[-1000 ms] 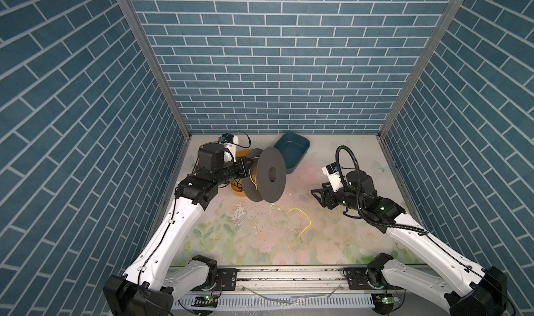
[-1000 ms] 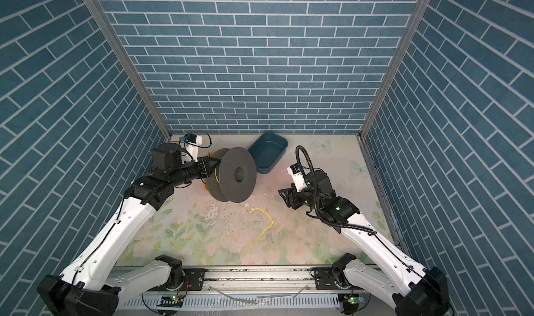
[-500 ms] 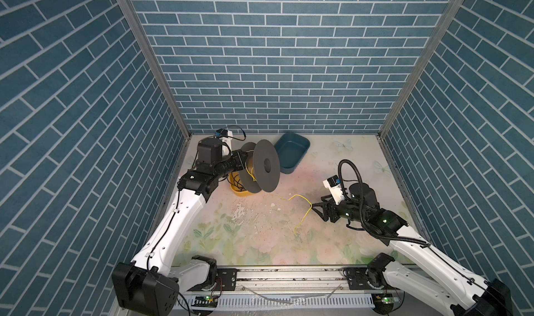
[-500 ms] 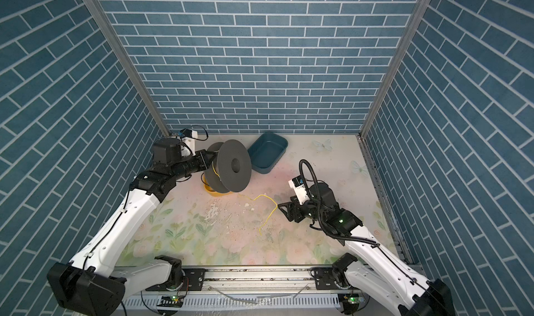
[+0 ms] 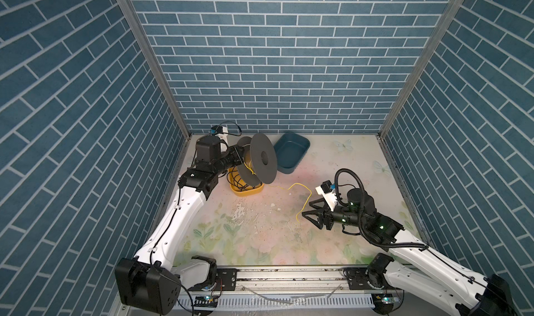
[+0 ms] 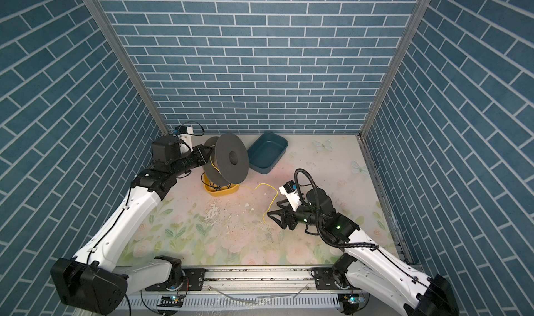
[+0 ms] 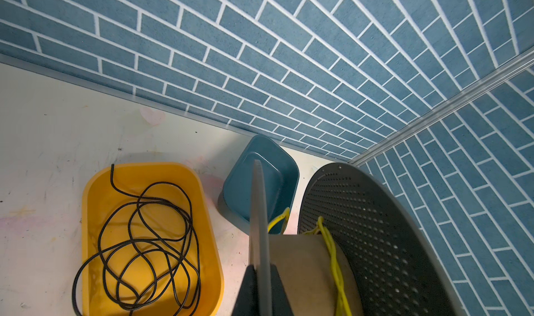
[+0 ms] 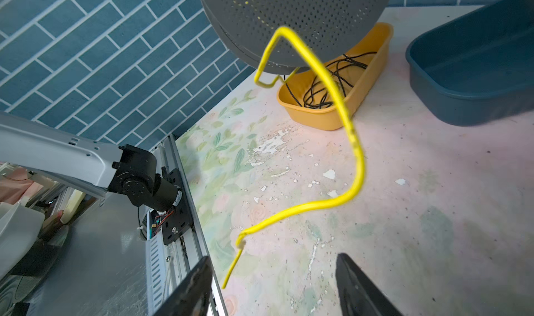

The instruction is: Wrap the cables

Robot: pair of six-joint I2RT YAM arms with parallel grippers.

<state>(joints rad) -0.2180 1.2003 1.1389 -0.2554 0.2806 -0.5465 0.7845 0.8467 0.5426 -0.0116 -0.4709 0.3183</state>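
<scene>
I'm keeping the left gripper (image 7: 260,274) clamped on the grey spool's (image 5: 261,158) near flange, beside the yellow tray (image 5: 245,192). The cable (image 8: 359,164) is trailing from the spool over the mat, its free end dangling just ahead of my right gripper (image 8: 273,271), whose jaws are standing wide and empty.

Two overhead views, two wrist views, one walled counter (image 5: 289,242).
Both top views look steeply down from above the front edge, covering everything to the back wall. The left wrist view sits tight against the spool (image 7: 375,242); the right wrist view looks low past the right tool (image 8: 273,258). Both share the yellow tray (image 7: 159,173) and blue tray (image 7: 280,170).
</scene>
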